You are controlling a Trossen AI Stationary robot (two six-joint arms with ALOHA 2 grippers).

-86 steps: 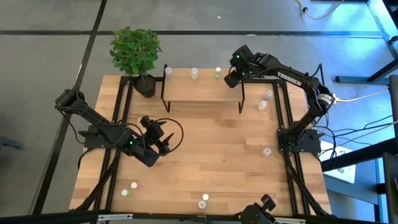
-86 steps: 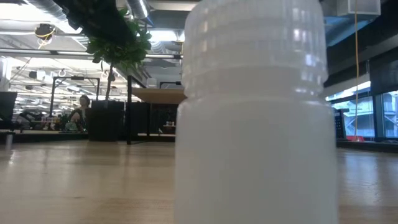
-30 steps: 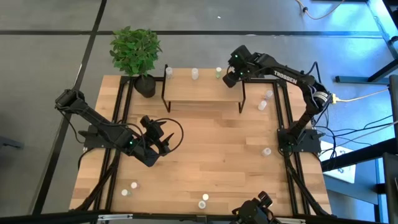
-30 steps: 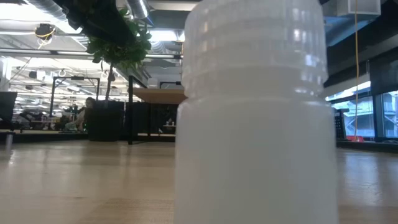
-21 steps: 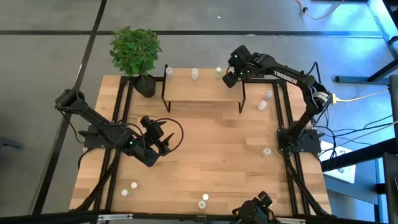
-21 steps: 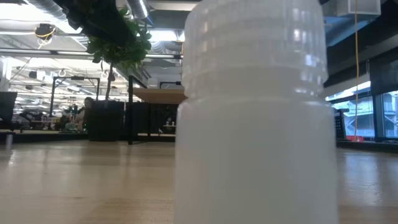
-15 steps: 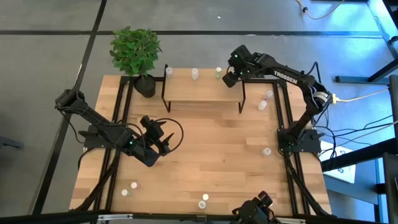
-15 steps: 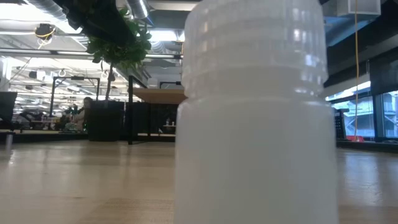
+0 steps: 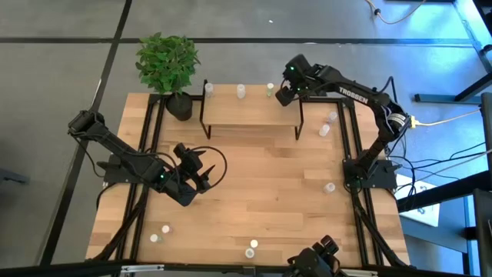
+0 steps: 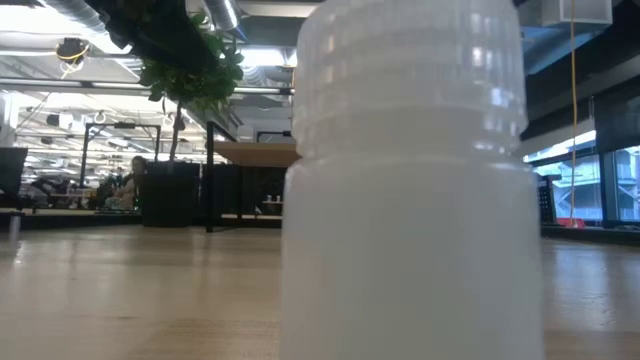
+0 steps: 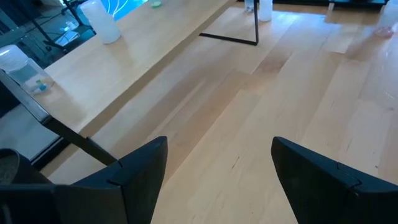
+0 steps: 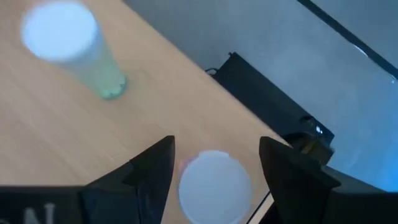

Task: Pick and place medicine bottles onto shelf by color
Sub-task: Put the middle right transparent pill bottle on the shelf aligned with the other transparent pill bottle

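Right end effector (image 9: 282,94), fingers spread, has crept slightly along the shelf's (image 9: 250,110) right end, a white-capped bottle (image 12: 214,186) between its fingers, so release looks underway; left end effector (image 9: 201,175) waits open over the table.

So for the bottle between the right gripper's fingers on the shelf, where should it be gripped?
Likely from straight above, across the white cap and upper body. The bottle stands upright on the shelf, and the right gripper has a finger on either side of it, open.
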